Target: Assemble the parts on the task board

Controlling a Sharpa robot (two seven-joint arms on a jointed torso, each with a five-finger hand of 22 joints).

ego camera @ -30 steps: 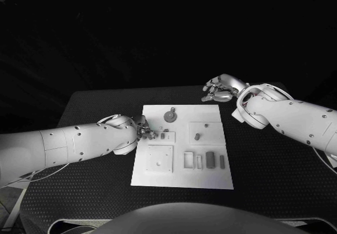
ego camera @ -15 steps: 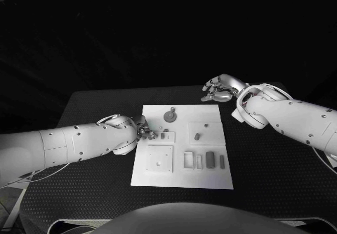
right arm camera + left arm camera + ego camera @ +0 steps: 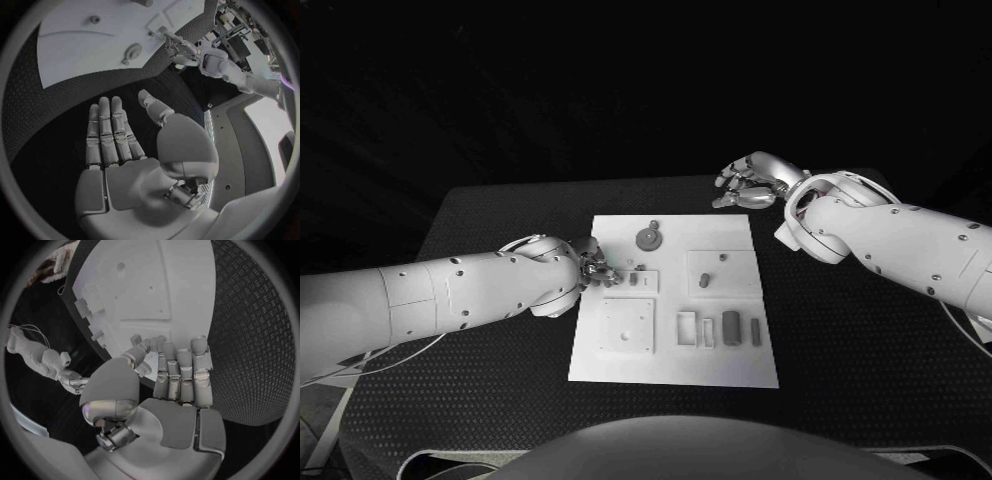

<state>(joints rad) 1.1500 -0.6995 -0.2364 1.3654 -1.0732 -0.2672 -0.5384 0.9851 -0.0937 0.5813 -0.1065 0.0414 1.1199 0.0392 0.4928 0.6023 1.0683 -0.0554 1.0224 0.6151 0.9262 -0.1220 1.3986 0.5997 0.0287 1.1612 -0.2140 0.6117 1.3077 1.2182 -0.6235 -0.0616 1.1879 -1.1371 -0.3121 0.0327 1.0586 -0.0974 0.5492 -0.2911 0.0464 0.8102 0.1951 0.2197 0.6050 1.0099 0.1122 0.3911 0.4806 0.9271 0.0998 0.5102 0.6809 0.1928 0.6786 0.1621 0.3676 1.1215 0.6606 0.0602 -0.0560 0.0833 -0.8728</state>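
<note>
The white task board [image 3: 675,355] lies mid-table, also seen in both wrist views [image 3: 144,285] [image 3: 81,35]. A round grey part [image 3: 649,238] [image 3: 133,50] sits near its far edge, a small peg [image 3: 707,279] stands in a square recess, and several slim parts [image 3: 730,325] lie in slots near the front right. My left hand [image 3: 596,268] [image 3: 178,385] is at the board's left edge, its fingers curled down and closed with the thumb on a small part. My right hand [image 3: 750,185] [image 3: 125,145] hovers off the board's far right corner, palm bare and fingers straight.
A square plate [image 3: 629,325] is set in the board's front left. Black textured table [image 3: 848,340] surrounds the board on all sides. My left forearm [image 3: 444,295] lies across the table's left part, my right forearm [image 3: 906,245] across its right.
</note>
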